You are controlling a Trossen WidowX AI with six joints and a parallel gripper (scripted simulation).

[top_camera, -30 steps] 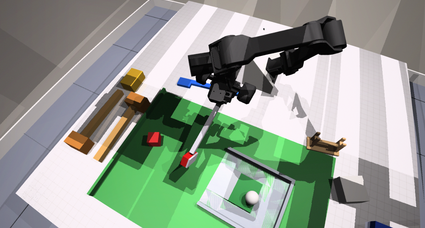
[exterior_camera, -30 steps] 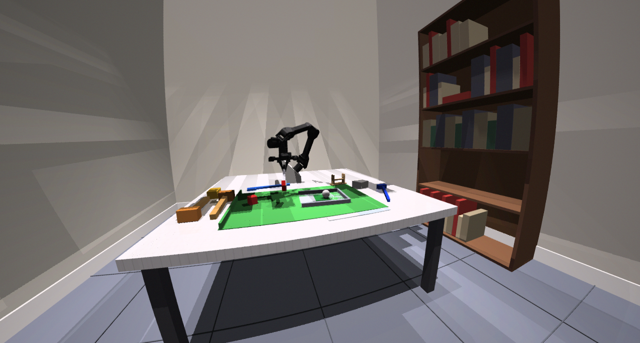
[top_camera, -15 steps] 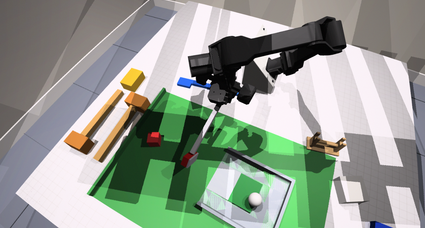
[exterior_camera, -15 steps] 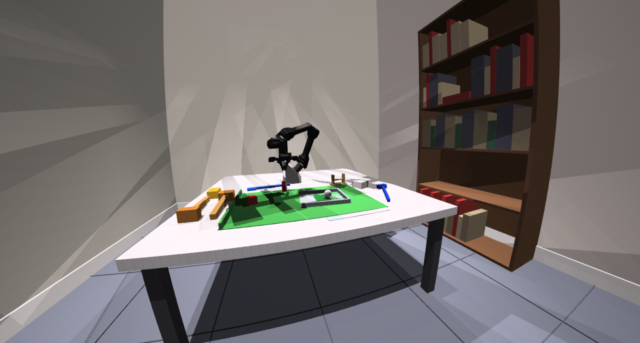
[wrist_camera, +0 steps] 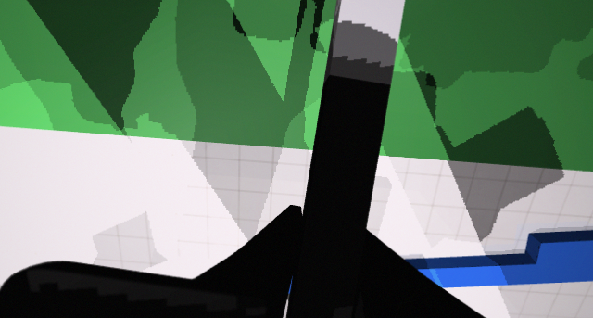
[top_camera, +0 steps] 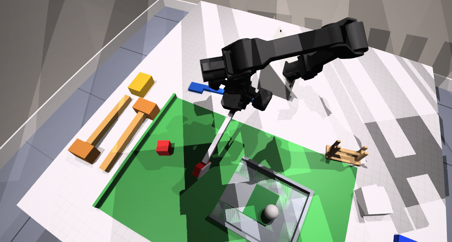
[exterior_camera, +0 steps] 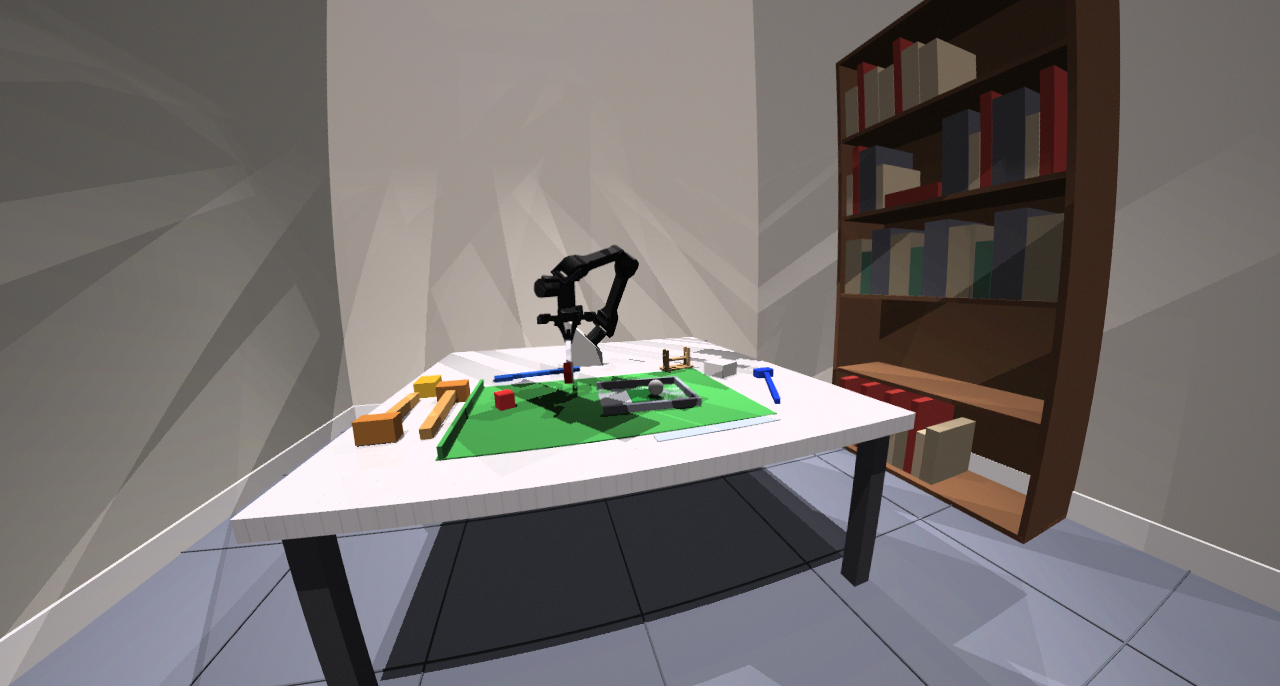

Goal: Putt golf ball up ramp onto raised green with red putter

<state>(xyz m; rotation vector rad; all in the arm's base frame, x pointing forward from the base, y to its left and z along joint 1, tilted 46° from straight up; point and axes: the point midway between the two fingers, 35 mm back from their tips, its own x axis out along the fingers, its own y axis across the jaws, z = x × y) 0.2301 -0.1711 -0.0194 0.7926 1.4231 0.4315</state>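
Note:
My gripper (top_camera: 233, 110) (exterior_camera: 566, 327) (wrist_camera: 315, 220) is shut on the red putter's black grip. The putter (top_camera: 219, 140) (wrist_camera: 366, 44) (exterior_camera: 568, 371) slants down over the green mat (top_camera: 135, 190), its red and white head (top_camera: 201, 169) left of the walled ramp platform and apart from the ball. The head looks slightly raised off the mat. The white golf ball (top_camera: 271, 211) (exterior_camera: 655, 386) is inside the platform's grey walls (top_camera: 278, 175), at the right edge of the dark green square (top_camera: 260, 194). Whether it is still rolling cannot be told.
A red cube (top_camera: 164, 147) (exterior_camera: 504, 399) sits left of the putter head. A blue bar (top_camera: 195, 88) (wrist_camera: 556, 260) lies below the gripper. Two orange mallets (top_camera: 83, 150) (top_camera: 146, 107) and a yellow block (top_camera: 140, 84) are left of the mat's rail. A wooden rack (top_camera: 344, 156) stands right.

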